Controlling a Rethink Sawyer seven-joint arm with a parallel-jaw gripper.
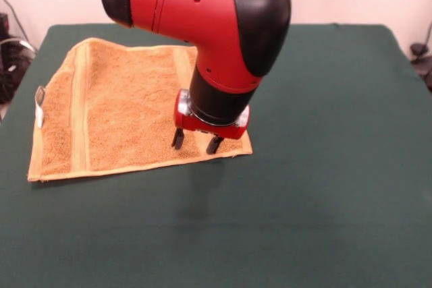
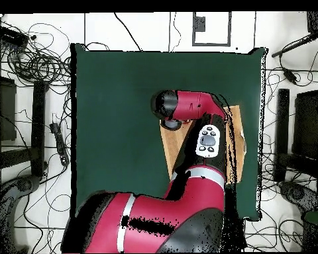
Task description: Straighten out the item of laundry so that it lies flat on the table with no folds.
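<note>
The soft, limp towel lies nearly flat at the table's ten o'clock, the gripper spread empty over its four o'clock corner, the likeliest hold.

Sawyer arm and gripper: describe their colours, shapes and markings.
The arm is glossy red, rounded, with black joint caps. Overhead, a pale oval button panel sits on it. A red collar carries the gripper, which has two short dark fingers.

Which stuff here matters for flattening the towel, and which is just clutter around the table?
For the job:
towel
table
gripper, open, over the towel's corner

Just lying about:
cables on the floor
dark equipment beside the table
</note>
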